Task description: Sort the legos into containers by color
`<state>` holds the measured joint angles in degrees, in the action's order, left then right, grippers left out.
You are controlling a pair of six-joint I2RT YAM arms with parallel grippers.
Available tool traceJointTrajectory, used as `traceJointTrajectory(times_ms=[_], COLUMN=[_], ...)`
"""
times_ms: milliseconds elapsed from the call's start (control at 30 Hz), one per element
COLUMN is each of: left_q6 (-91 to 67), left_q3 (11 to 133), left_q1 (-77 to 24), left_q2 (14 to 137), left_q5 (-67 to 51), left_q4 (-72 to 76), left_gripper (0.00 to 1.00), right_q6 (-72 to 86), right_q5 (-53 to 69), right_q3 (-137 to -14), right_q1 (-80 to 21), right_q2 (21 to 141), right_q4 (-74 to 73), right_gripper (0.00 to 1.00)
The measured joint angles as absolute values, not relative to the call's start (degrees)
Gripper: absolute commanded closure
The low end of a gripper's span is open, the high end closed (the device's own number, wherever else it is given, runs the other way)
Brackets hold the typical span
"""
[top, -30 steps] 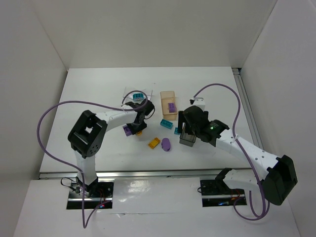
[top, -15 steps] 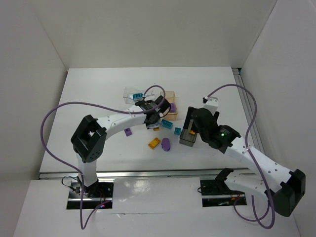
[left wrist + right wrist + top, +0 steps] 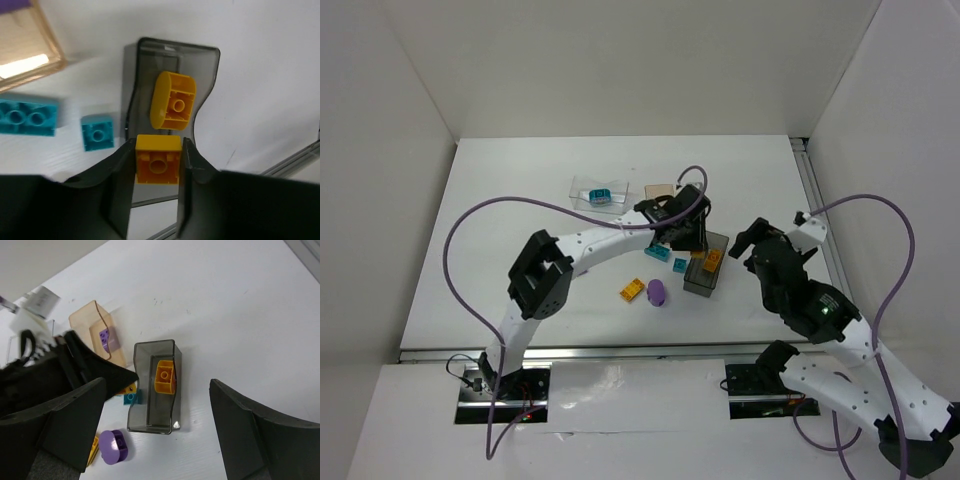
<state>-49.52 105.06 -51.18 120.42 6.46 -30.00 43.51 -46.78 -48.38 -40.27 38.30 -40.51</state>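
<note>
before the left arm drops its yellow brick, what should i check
1. Yellow brick clamped in left end effector: ok.
2. Brick over the dark grey bin, going by the left wrist view: ok.
3. Colour match: one orange-yellow brick already inside: ok.
4. Bin upright, opening unobstructed: ok.
5. Right end effector open, clear of the bin: ok.
6. Brick's height above the rim: cannot tell.
</note>
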Motion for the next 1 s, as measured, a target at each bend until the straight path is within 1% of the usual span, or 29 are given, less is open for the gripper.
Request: traceJointTrajectory(times_ms=[33, 67, 100, 133, 200, 233, 367, 433, 500, 533, 600, 667, 700, 800, 867, 967, 1000], left_q6=[-49.2, -48.9, -48.1, -47.7, -46.6, -46.3, -43.8, -42.6, -41.8, -41.7, -40.6, -39.2, -38.6, -36.9, -35.9, -35.3, -35.0], left_q3=[105.7, 106.6, 107.3, 108.2, 109.9, 110.4, 109.4, 104.2, 96.6, 92.6, 85.5, 80.2, 78.5, 73.1, 69.6, 66.1, 65.8], left_q1=[-51.5, -51.9, -52.1, -52.4, -52.8, -52.9, -52.8, -52.8, -52.8, -52.8, -52.8, -52.8, -52.8, -52.8, -52.8, -52.8, -52.8], left_q2=[121.6, 122.9, 124.0, 124.9, 126.3, 126.4, 124.3, 119.7, 113.3, 109.9, 103.1, 98.6, 97.7, 97.4, 97.4, 97.4, 97.4], left_q5=[5.7, 4.8, 4.1, 3.4, 2.4, 2.4, 3.2, 4.1, 6.2, 7.5, 10.1, 12.4, 13.4, 15.6, 15.9, 16.2, 16.6], left_q4=[-29.9, -30.0, -30.0, -30.2, -31.1, -31.5, -32.1, -32.1, -32.1, -32.3, -33.9, -34.3, -34.3, -33.7, -33.9, -34.1, -34.3], left_gripper=[0.41, 0.31, 0.23, 0.12, 0.08, 0.08, 0.24, 0.24, 0.18, 0.12, 0.08, 0.06, 0.06, 0.02, 0.02, 0.07, 0.07], right_q6=[43.7, 43.9, 44.1, 44.1, 44.2, 44.3, 44.3, 44.3, 44.1, 44.0, 43.6, 43.4, 43.2, 42.9, 42.5, 42.3, 42.3], right_q5=[-47.2, -47.6, -48.1, -48.4, -48.9, -49.1, -49.3, -49.1, -49.1, -48.9, -48.6, -48.3, -48.0, -47.2, -47.0, -46.5, -46.4], right_q3=[-48.4, -48.4, -48.4, -48.4, -48.4, -48.4, -48.4, -48.4, -48.4, -48.4, -48.4, -48.4, -48.4, -48.4, -48.4, -48.4, -48.4], right_q1=[-40.3, -40.3, -40.3, -40.3, -40.3, -40.3, -40.3, -40.3, -40.3, -40.3, -40.3, -40.3, -40.3, -40.3, -40.3, -40.3, -40.3], right_q2=[37.9, 37.2, 36.7, 36.3, 36.1, 36.1, 36.2, 36.6, 37.1, 37.4, 38.1, 38.8, 39.1, 40.5, 41.0, 41.7, 41.7], right_q4=[-40.9, -41.4, -41.7, -41.9, -42.2, -42.3, -42.7, -42.6, -42.6, -42.6, -42.4, -42.0, -41.8, -41.5, -41.5, -41.5, -41.5], right_gripper=[0.1, 0.1, 0.1, 0.1, 0.1, 0.1, 0.1, 0.1, 0.1, 0.1, 0.1, 0.1, 0.1, 0.1, 0.1, 0.1, 0.1])
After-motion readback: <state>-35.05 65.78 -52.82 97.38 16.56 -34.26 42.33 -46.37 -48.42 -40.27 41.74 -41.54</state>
